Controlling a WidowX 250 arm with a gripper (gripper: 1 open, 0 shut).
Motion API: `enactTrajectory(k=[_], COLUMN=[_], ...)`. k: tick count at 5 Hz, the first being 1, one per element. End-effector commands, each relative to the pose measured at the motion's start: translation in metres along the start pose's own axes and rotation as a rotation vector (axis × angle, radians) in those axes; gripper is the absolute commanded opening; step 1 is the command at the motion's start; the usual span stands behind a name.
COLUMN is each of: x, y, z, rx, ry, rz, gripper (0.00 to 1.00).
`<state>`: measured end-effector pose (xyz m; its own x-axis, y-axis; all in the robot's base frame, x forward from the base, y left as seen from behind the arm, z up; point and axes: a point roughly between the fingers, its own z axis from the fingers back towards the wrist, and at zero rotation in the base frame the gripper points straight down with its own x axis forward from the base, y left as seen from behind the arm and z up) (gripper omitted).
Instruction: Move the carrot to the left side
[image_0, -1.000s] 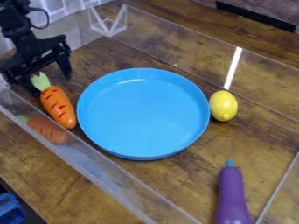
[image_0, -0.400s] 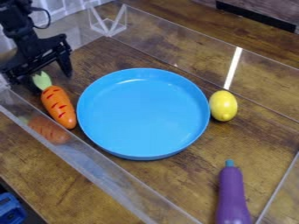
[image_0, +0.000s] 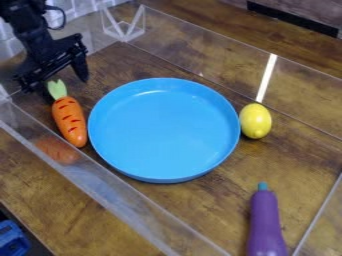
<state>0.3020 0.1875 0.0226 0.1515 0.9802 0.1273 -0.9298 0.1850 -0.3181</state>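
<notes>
The carrot (image_0: 68, 120), orange with dark grooves and a green top pointing up-left, lies on the wooden table just left of the blue plate (image_0: 163, 128). My gripper (image_0: 54, 77) hovers right behind the carrot's leafy end, at the upper left of the view. It is open with nothing between its black fingers (image_0: 82, 71). A finger touches the carrot's leafy end.
A yellow lemon (image_0: 255, 121) sits right of the plate and a purple eggplant (image_0: 265, 224) lies at the lower right. A clear plastic wall (image_0: 94, 180) runs along the near left edge and shows a faint orange reflection of the carrot.
The open gripper has shifted right and slightly up in the picture, keeping close to the carrot's top. The carrot has turned, its leafy top swinging to the right.
</notes>
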Motion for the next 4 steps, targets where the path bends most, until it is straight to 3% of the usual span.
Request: enactTrajectory(k=[1,2,4], x=[-0.0117,-0.0131,-0.0164], y=[0.0021,0.004,0.0016], z=[-0.0132,-0.0169,-0.0145], rx=[0.011,0.006,0.018], ry=[0.025,0.026,-0.022], rz=[-0.036,-0.065,0.013], gripper=[1.0,1.0,1.0])
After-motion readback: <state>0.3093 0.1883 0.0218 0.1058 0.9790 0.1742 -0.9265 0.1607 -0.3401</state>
